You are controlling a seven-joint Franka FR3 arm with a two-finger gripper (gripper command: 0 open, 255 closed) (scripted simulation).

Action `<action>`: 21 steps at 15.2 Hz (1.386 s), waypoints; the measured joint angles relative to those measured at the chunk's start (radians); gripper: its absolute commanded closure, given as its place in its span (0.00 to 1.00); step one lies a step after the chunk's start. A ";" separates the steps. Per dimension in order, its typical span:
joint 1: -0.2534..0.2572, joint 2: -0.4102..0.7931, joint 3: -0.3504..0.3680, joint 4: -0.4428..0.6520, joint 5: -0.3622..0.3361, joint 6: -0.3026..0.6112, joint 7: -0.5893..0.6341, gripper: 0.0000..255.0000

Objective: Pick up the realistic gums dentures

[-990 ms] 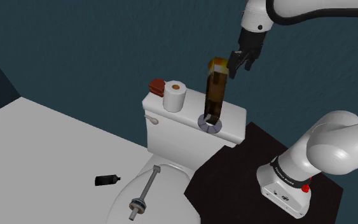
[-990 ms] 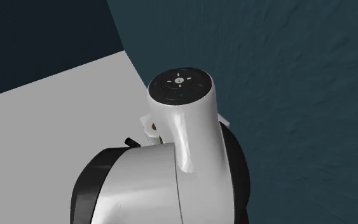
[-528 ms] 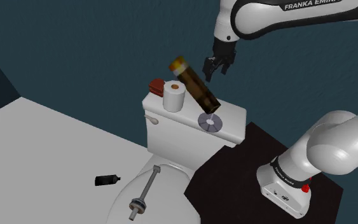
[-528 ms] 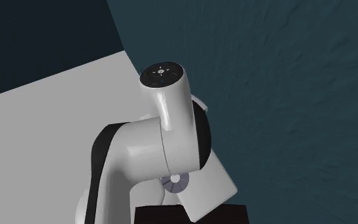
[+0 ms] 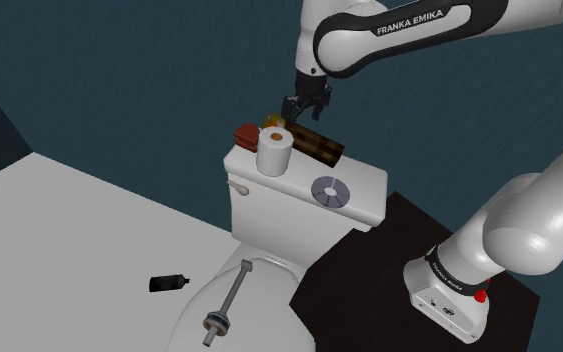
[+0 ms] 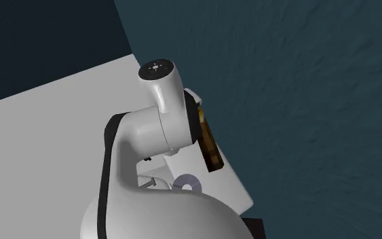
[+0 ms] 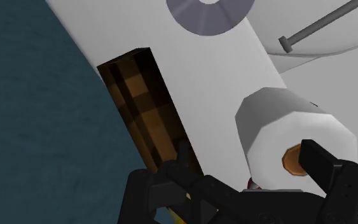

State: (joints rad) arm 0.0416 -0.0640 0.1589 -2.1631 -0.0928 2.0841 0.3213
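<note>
Hovering my hand, spread and empty, above the toilet tank, I fear a bump: the red dentures lie at the tank's end just behind the paper roll, and the lying brown bottle could roll off.

The dentures are a small, rounded, dark-red lump lying on top of the white toilet tank, at the tank's end toward the shoulder view's left, close to its back edge.
</note>
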 measured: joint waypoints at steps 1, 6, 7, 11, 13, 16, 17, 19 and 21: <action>0.004 0.039 0.005 0.027 -0.008 0.015 0.014 0.00; 0.023 0.222 0.018 0.165 -0.051 0.080 0.069 0.00; 0.026 0.251 0.018 0.196 -0.058 0.092 0.075 0.00; 0.052 0.396 0.018 0.356 -0.093 0.129 0.111 0.00; 0.059 0.444 0.013 0.397 -0.103 0.150 0.121 0.00; 0.064 0.480 0.010 0.392 -0.111 0.145 0.127 0.00; 0.065 0.487 0.009 0.386 -0.114 0.154 0.130 0.00; 0.068 0.504 0.006 0.383 -0.119 0.171 0.136 0.00; 0.067 0.511 0.005 0.378 -0.121 0.182 0.136 1.00</action>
State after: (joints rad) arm 0.1082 0.4473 0.1635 -1.7851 -0.2138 2.2666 0.4573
